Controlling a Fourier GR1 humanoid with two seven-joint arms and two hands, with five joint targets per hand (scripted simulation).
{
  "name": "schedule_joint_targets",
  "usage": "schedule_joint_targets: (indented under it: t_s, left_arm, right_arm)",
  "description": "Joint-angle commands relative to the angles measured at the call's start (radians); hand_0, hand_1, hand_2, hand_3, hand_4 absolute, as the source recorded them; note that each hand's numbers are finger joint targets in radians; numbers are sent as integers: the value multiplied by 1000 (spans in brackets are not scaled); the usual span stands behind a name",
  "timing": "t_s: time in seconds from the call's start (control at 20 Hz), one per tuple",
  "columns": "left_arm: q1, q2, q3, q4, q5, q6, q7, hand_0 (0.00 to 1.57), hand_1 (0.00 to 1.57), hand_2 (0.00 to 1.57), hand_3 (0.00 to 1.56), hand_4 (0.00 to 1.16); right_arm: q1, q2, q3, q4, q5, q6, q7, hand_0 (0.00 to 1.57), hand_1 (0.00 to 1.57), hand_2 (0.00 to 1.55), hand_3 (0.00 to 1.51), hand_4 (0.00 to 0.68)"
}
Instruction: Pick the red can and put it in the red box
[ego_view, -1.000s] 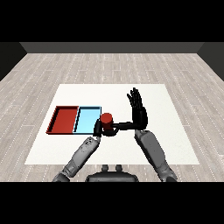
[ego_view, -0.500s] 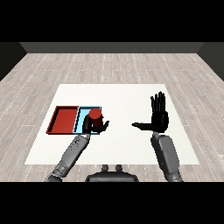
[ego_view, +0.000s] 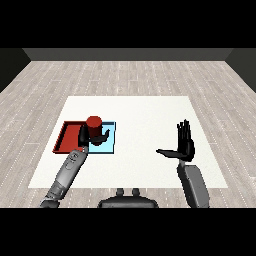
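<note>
The red can is held upright in my left hand, whose fingers and thumb curl round its lower part. Can and hand hang over the seam between the red tray and the light blue tray, near the red tray's right edge. My right hand is raised over the right part of the table, fingers straight and thumb spread, holding nothing.
The two trays lie side by side on the left of the white table, red to the left of blue. Grey wooden floor surrounds the table.
My left hand has carried the can leftward, from over the blue tray toward the red tray. My right hand has drawn back to the right and slightly lower, away from the can.
</note>
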Motion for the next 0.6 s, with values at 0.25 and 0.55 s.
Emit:
schedule_joint_targets:
  t_s: [0.25, 0.55]
  left_arm:
    - [-130, 151, 156, 297, -42, -91, 33, 1535, 1535, 1342, 1445, 1104]
    - [-186, 191, 264, 673, -31, -112, -47, 1571, 1571, 1571, 1476, 1105]
  right_arm:
    - [91, -3, -50, 104, -30, 76, -70, 0, 0, 0, 0, 0]
    - [30, 16, -15, 140, 22, 57, -71, 0, 0, 0, 0, 0]
